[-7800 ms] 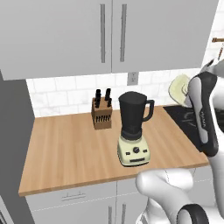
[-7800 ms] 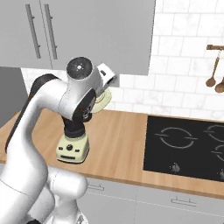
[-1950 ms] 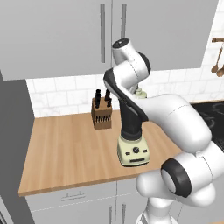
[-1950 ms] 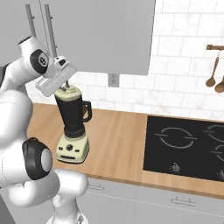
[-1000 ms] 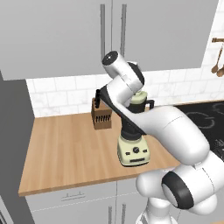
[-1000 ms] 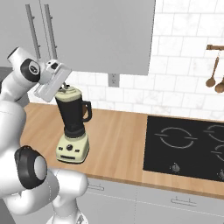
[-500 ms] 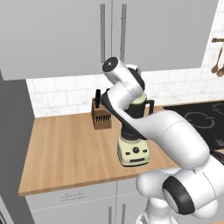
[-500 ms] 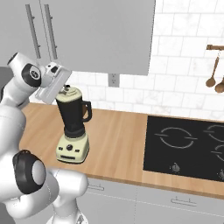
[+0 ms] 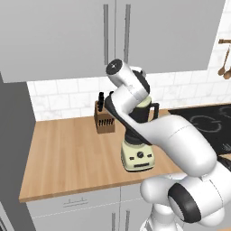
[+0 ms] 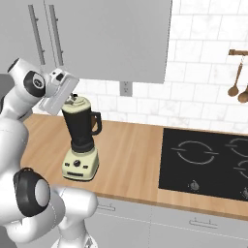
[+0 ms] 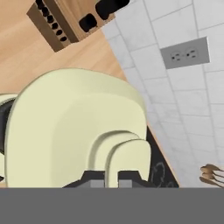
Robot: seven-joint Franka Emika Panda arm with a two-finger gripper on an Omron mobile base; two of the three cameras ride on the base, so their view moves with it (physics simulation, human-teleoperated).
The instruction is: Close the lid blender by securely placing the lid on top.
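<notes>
The lid (image 10: 76, 102) sits on top of the blender (image 10: 81, 140), which stands on the wooden surface (image 10: 131, 150) (near the knife block (image 9: 104, 118)). The hand (image 10: 65, 99) is nearly pressed together, pinching the lid's raised cap. Next job, I think: press down, then let go.

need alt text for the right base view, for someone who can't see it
A white robot arm reaches in from the left, its gripper at the pale cream lid sitting atop a dark-jarred blender on a wooden counter. A black cooktop lies to the right, with grey cabinets above and wooden utensils hanging on the white tiled wall.
</notes>
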